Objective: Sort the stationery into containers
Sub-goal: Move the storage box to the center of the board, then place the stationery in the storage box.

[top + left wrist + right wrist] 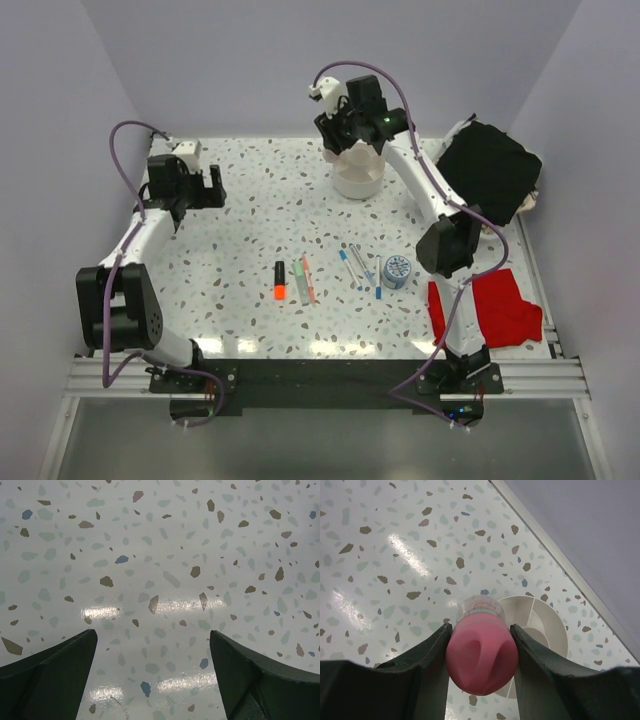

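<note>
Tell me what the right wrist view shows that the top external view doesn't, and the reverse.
Right wrist only: the pink-capped stick clamped in the right tool, and the divided inside of the white bowl partly hidden behind it. Top external only: the highlighter, the loose pens, the red cloth and the open left tool. Both: the right tool, the white bowl and the speckled table.

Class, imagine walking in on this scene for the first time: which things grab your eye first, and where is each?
The pink-capped stick stands out most, clamped in the right tool just over the white divided bowl at the far side of the table. Next comes the red cloth at the near right corner, beside a row of pens and an orange-and-black highlighter mid-table.
</note>
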You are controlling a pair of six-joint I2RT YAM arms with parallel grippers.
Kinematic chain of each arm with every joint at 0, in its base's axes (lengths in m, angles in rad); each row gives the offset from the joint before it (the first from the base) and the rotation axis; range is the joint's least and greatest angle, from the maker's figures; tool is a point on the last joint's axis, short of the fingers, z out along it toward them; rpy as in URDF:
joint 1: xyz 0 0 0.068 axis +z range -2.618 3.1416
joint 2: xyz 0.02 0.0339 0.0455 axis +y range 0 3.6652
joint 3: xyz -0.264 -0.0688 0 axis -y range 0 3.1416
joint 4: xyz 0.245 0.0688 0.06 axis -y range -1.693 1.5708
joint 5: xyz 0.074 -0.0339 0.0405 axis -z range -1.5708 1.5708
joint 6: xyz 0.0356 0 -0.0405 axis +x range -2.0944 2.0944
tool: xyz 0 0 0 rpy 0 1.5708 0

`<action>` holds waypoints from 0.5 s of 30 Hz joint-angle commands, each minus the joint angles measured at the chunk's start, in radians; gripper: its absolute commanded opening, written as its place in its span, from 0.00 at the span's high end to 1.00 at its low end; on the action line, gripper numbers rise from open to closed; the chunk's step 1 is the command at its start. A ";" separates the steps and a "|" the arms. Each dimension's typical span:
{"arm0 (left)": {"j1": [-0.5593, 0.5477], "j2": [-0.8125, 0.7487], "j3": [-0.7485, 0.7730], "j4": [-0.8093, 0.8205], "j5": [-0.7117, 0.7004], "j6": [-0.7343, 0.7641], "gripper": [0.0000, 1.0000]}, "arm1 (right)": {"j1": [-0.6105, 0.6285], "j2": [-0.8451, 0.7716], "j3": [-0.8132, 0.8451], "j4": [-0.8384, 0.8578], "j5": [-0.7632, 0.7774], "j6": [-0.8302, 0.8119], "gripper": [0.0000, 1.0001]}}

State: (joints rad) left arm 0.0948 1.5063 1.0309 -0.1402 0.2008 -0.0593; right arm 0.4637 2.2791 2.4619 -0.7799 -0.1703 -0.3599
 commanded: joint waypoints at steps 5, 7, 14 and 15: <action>-0.044 0.017 0.067 -0.006 -0.026 0.012 0.00 | -0.019 -0.049 0.086 0.097 0.064 0.016 1.00; -0.050 0.017 0.066 -0.015 -0.032 0.012 0.00 | -0.034 -0.047 0.092 0.100 0.072 0.019 1.00; -0.063 0.020 0.064 -0.022 -0.044 0.010 0.00 | -0.100 -0.061 0.063 0.080 0.080 0.016 1.00; -0.066 0.023 0.066 -0.022 -0.044 0.010 0.00 | -0.105 -0.061 0.054 0.074 0.080 0.016 1.00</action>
State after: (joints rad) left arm 0.0395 1.5242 1.0584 -0.1623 0.1699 -0.0593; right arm 0.3885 2.2791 2.4985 -0.7410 -0.1158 -0.3546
